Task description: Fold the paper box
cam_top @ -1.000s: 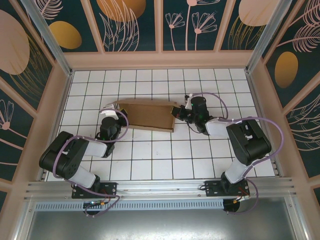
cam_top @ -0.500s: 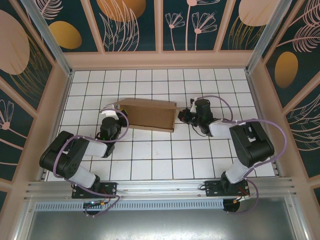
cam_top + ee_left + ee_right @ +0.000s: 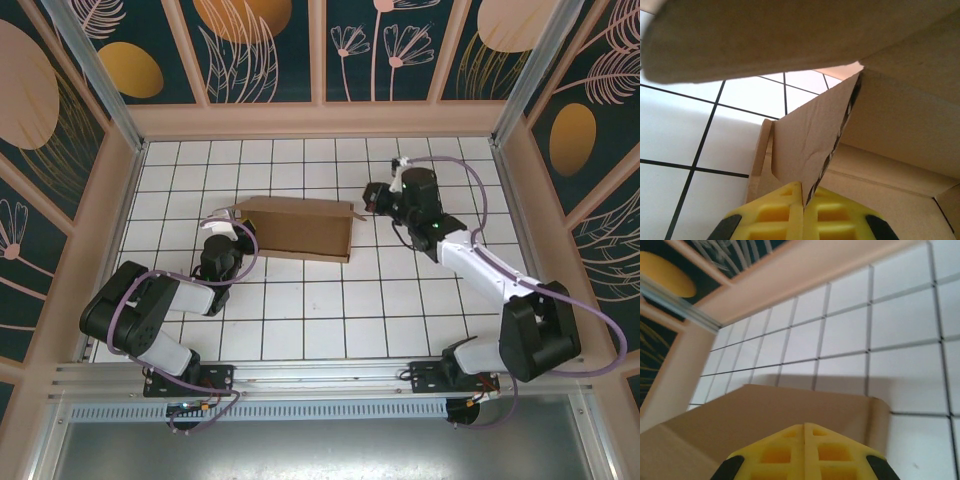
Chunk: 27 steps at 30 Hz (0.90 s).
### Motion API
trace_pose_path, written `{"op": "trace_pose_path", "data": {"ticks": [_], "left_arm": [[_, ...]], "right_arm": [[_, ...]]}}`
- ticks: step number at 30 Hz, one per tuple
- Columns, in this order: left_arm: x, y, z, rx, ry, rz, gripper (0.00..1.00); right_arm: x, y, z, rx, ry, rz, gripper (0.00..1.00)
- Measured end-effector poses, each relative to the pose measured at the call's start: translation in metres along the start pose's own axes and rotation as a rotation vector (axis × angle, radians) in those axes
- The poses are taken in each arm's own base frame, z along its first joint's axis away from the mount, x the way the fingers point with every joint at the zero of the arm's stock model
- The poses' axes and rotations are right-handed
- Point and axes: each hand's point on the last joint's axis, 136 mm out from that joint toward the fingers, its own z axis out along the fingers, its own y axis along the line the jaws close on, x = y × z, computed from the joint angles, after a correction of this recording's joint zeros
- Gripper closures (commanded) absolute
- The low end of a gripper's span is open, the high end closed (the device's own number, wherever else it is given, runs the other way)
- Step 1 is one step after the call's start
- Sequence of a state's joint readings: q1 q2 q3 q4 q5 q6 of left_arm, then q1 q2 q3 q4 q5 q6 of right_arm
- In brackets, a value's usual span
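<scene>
**A:** Where is the paper box (image 3: 295, 228) sitting?

**B:** Around the middle of the tabletop (image 3: 300, 320), lying lengthwise between the two arms. It looks partly folded, with some walls already raised.

**A:** Why is the left arm tucked against its left end?

**B:** The left fingers (image 3: 775, 215) are pressed together, and the edge of a side flap runs straight into the seam between them. They seem to be pinching that flap, probably to anchor the box or stand the flap up.

**A:** And the right?

**B:** The right fingers (image 3: 775, 455) are closed tight on nothing and hover just off the box's right end. I'd guess they are meant as a blunt pusher.

**A:** And the setting?

**B:** White tiles with black grid lines, and a pale wooden frame (image 3: 320, 120) around them. Behind that are dark panels (image 3: 270, 50) painted with leaves and orange discs.
</scene>
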<state>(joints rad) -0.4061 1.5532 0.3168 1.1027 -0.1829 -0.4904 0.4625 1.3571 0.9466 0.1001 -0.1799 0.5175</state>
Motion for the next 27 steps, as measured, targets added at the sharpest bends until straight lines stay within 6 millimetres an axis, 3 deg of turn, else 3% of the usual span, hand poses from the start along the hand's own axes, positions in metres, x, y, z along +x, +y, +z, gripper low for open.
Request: {"op": "trace_pose_path", "data": {"ticks": [4, 8, 12, 18, 27], "left_arm": [[0.0, -0.001, 0.0, 0.003, 0.002, 0.0, 1.0], [0.002, -0.002, 0.0, 0.013, 0.009, -0.001, 0.97], [0.005, -0.004, 0.0, 0.023, 0.027, -0.023, 0.77], [0.019, -0.003, -0.004, 0.021, 0.101, -0.092, 0.65], [-0.014, -0.008, -0.036, 0.003, 0.069, -0.232, 0.68]], "right_arm": [[0.005, 0.057, 0.008, -0.097, 0.036, -0.08, 0.9], [0.038, 0.08, 0.025, -0.118, 0.124, -0.137, 0.89], [0.071, 0.068, 0.039, -0.058, 0.206, -0.171, 0.89], [0.083, 0.047, 0.041, 0.01, 0.217, -0.189, 0.89], [0.082, 0.04, 0.042, 0.041, 0.202, -0.218, 0.88]]}}
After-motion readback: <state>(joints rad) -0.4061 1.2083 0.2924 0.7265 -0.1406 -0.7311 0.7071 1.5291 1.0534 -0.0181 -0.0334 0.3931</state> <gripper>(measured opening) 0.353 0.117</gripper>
